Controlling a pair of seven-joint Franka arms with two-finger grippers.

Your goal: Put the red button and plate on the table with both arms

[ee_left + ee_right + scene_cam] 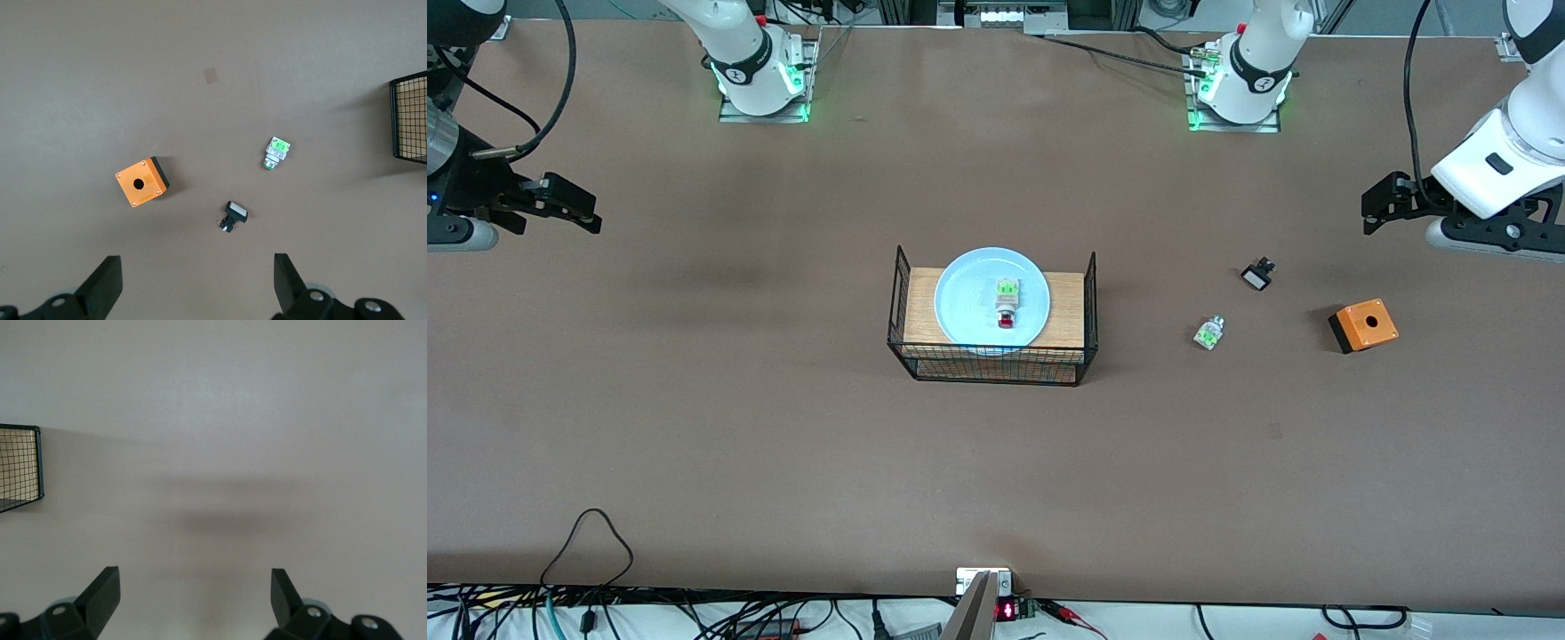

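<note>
The red button (1006,301), whitish with a green block and a red cap, lies in the pale light-blue plate (960,302). The plate rests on the wood-topped black wire rack (1072,311) in the middle of the brown table (694,400). My left gripper (1374,209) is open and empty, up over the left arm's end of the table; its fingers (289,280) show in the left wrist view. My right gripper (583,209) is open and empty, up over the right arm's end of the table; its fingers (285,595) show over bare table.
Between the rack and the left arm's end lie a green-and-white part (1209,332) (276,153), a small black-and-white part (1257,274) (233,215) and an orange box (1363,325) (141,181). A rack corner shows in each wrist view (410,117) (20,467).
</note>
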